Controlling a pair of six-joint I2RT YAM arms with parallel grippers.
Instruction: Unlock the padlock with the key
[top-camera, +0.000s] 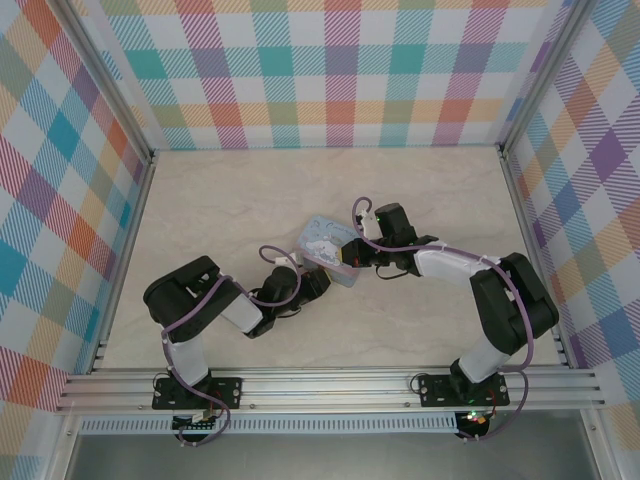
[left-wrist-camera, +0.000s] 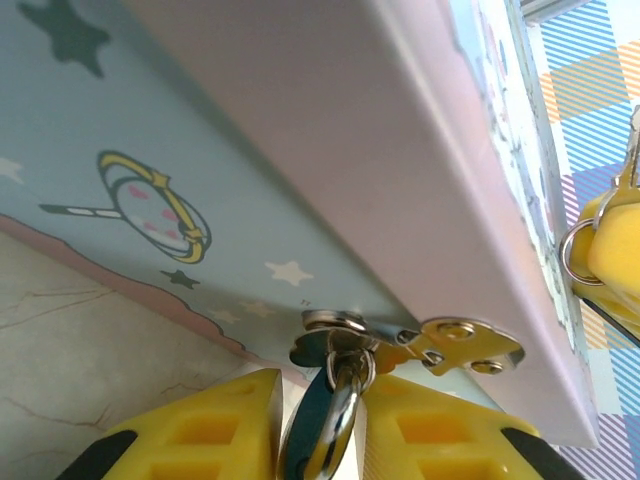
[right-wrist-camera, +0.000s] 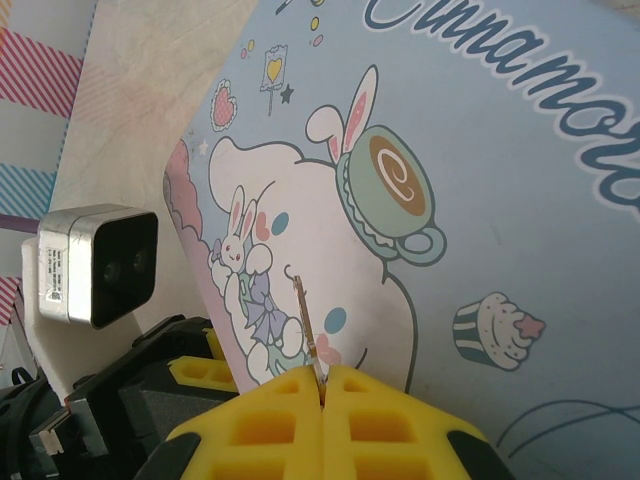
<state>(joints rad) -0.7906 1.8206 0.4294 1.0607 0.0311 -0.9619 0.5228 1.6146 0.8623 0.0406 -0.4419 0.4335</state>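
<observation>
My left hand (left-wrist-camera: 322, 405) is part open around the padlock (left-wrist-camera: 306, 425), my right hand (right-wrist-camera: 322, 385) pinches the key (right-wrist-camera: 308, 330); next I must align and insert it.

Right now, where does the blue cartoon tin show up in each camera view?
Top external: the blue tin sits near the middle of the marbled tabletop.
Left wrist: the tin runs across the top of the frame, above the padlock.
Right wrist: its printed lid is at centre and right, behind the key.
Shared landmark: that tabletop.
</observation>
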